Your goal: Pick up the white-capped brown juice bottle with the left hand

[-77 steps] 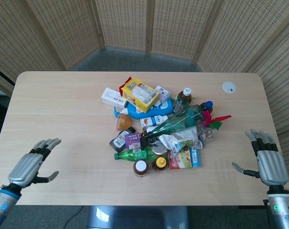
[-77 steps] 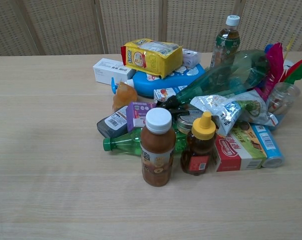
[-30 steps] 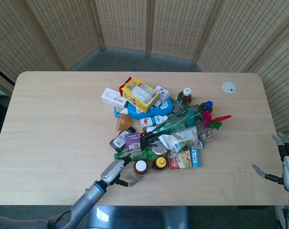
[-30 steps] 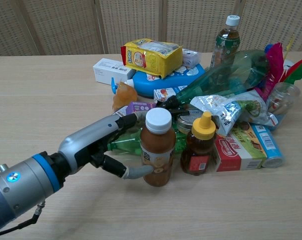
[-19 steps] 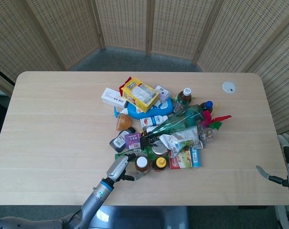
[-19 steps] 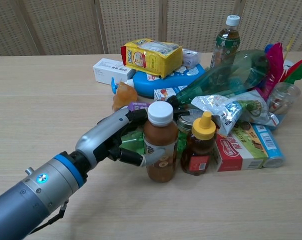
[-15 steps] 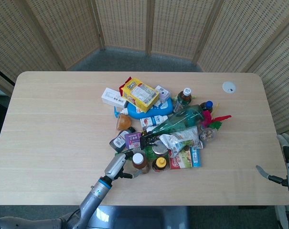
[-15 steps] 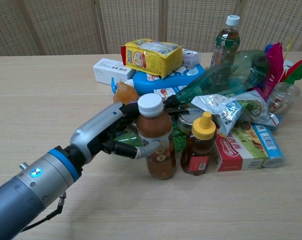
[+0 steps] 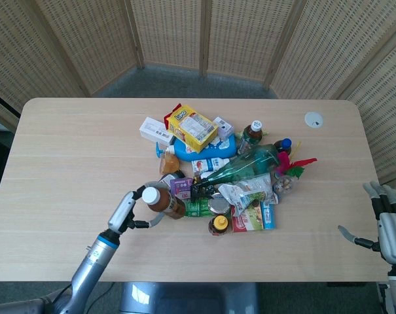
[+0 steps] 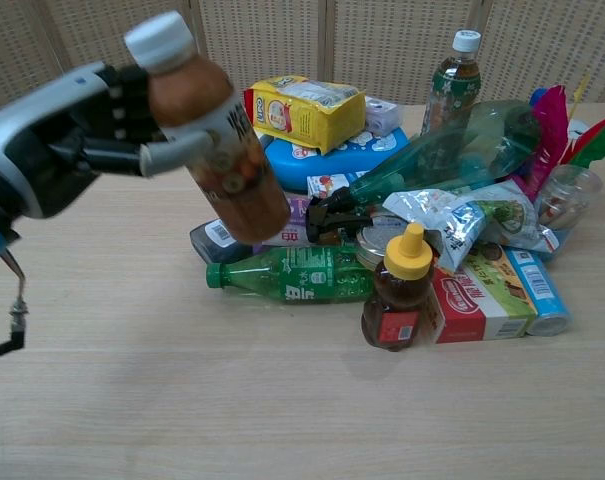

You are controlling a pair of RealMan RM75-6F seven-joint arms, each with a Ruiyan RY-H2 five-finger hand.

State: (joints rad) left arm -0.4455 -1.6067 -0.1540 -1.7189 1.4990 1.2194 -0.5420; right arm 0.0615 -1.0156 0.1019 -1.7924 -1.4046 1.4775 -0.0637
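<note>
My left hand (image 10: 67, 135), fingers wrapped round the white-capped brown plastic juice bottle (image 10: 217, 150), had lifted it tilted clear of the desk (image 10: 132, 400) pile since half a second earlier, so pickup looked done.

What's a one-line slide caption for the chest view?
Left hand holds the juice bottle tilted, lifted above the pile.

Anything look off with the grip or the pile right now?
The white-capped brown juice bottle sits tilted in the left robot hand, cap leaning left, base hanging over the pile. The green plastic bottle lies on its side. No spills visible.
</note>
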